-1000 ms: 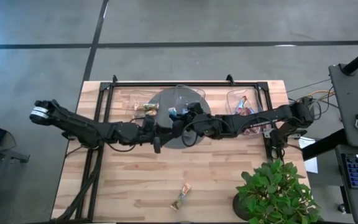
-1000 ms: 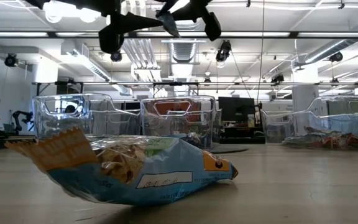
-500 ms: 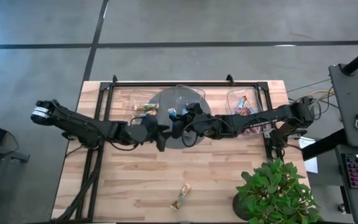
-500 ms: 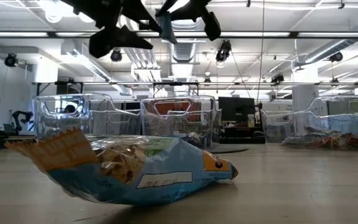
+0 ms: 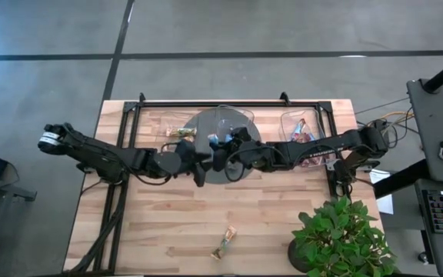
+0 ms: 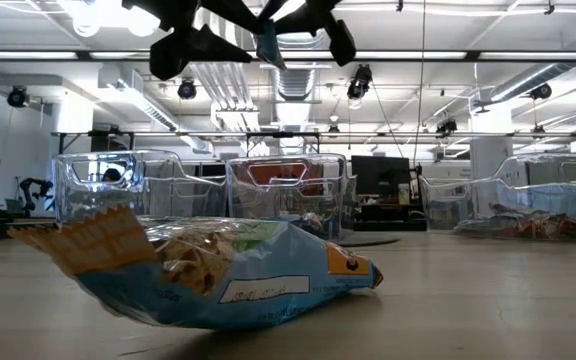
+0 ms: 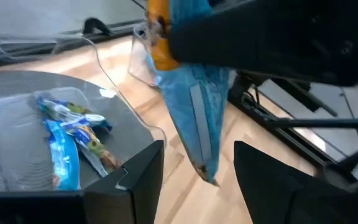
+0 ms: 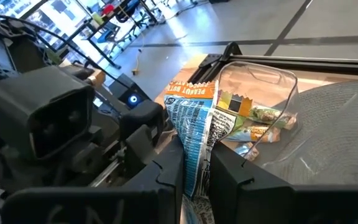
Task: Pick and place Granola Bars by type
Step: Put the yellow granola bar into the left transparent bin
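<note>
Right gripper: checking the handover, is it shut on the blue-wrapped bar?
Shut: the right gripper pinches the blue-wrapped granola bar between its fingers.

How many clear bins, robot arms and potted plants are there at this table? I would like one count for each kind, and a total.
Clear bins: 3
Robot arms: 2
Potted plants: 1
Total: 6

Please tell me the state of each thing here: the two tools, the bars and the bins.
Right tool: shut on blue bar, above the table.
Left tool: open around the blue bar's lower end.
Front bar: lying loose on the table.
Middle bin: holds blue bars.
Right bin: holds bars.
</note>
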Robot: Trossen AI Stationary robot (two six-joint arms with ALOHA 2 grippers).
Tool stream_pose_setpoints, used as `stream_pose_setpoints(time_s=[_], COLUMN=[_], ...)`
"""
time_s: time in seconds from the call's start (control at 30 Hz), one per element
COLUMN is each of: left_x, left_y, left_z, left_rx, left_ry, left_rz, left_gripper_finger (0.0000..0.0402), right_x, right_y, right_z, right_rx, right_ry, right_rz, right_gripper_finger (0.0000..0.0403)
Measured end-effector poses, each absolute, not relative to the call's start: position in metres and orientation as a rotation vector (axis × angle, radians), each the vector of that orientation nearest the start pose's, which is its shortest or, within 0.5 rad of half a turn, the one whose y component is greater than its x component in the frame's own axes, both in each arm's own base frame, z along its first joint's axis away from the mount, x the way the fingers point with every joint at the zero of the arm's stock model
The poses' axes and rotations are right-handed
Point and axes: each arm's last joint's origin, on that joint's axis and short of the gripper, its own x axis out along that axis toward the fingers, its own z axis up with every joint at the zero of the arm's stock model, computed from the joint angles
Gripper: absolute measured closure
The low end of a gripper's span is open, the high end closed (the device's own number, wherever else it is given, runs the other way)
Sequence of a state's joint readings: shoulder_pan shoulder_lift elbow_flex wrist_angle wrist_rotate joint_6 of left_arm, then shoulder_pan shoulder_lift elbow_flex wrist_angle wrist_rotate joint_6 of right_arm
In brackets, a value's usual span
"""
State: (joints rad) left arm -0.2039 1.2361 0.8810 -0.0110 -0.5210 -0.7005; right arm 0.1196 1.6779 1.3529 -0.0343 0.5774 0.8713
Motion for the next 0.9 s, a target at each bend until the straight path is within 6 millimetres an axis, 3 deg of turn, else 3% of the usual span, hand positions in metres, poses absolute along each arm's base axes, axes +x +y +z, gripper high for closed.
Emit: stream_pose_setpoints(time_s=[0.53,0.77,0.9], left_x=[0.27,0.268,0.264], left_y=[-0.043,-0.041,-0.039], left_z=[0.295,0.287,0.281], left_rx=[-0.359,-0.258,-0.112], left_ry=[0.22,0.315,0.397], left_rz=[0.317,0.328,0.372], left_gripper_finger=[0.0225,0.0225,0.0225], right_x=[0.385,0.384,0.384], right_y=[0.031,0.031,0.031], right_z=[0.311,0.311,0.311], right_rx=[0.685,0.626,0.608], right_ry=[0.144,0.166,0.17], right_rz=[-0.561,-0.55,-0.547], right_gripper_finger=[0.036,0.036,0.036])
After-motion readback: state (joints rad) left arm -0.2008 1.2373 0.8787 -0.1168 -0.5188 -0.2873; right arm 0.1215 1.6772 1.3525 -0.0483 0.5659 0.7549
